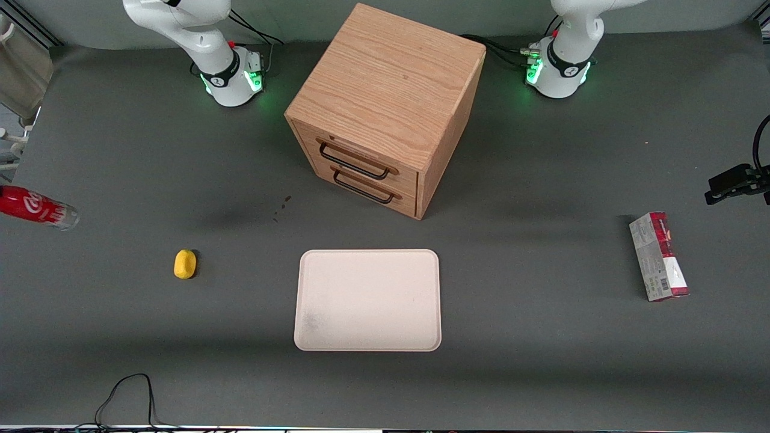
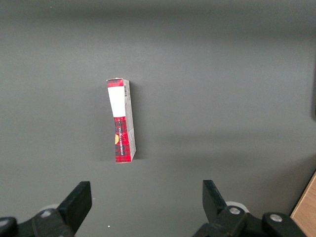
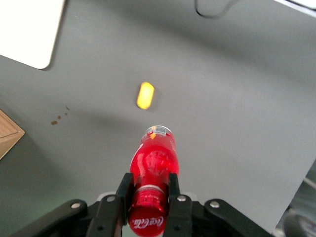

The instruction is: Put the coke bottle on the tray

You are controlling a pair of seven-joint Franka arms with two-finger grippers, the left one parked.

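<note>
The coke bottle (image 1: 37, 207) is held off the surface (image 1: 541, 337) at the working arm's end, its long axis close to upright. In the front view it shows at about nine o'clock from the tray (image 1: 367, 300), well apart from it, with the clear base pointing roughly at the tray and the cap end cut off at the picture's edge. In the right wrist view the bottle (image 3: 153, 170) runs straight out from the pincer (image 3: 148, 207), base outward. The pincer's two black fingers (image 3: 124, 193) are closed on the neck end just under the red cap, one on each side, touching the label.

The tray lies flat on the surface with nothing on it, its long sides running across the front camera's line of sight. A lemon (image 1: 185, 264) sits on the surface between bottle and tray, nearer the front camera than the bottle. The wooden cabinet (image 1: 385, 108) stands at twelve o'clock from the tray, both drawers shut. A red-and-grey carton (image 1: 659, 257) lies toward the parked arm's end.

The arm's wrist camera looks down along the bottle at the lemon (image 3: 145, 95).
</note>
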